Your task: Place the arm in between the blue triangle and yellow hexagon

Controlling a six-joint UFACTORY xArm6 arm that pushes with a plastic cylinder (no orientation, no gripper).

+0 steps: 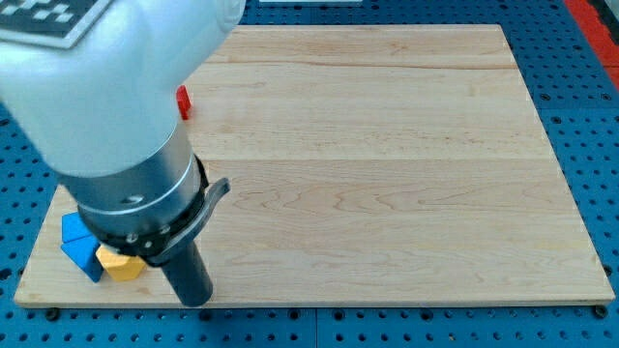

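Camera view, our arm: the large pale body of our arm fills the view's top left and narrows to a dark collar, then to the straight dark rod.
Camera view, my tip (196,300): we see it resting low on the board near the view's bottom edge, just to the view's right of the yellow block and apart from it by a thin strip of wood.
Camera view, claw state: we carry no claw at all, only the rod, so nothing opens or shuts and nothing is held.
Camera view, blue block (77,246): it lies at the board's bottom-left corner, partly hidden under our arm; we cannot confirm from here that it is the triangle, though it seems the likely one.
Camera view, yellow block (120,263): it sits touching the blue block on that block's right side; its angled edges suggest the hexagon, but part is covered.
Camera view, red block (183,101): only a small sliver shows beside our arm, well apart from the other two, shape not readable.
Camera view, wooden board (387,145): the rest is plain pale wood over a blue pegboard.
Handling, our judgement: the blocks look small, rigid and light, and should slide readily on smooth wood, so any brush from the rod would likely shift them.
Where to go, our judgement: the two blocks touch, so we see no open gap; our tip stands on the yellow block's outer side, and reaching between them would probably mean nudging at their seam.
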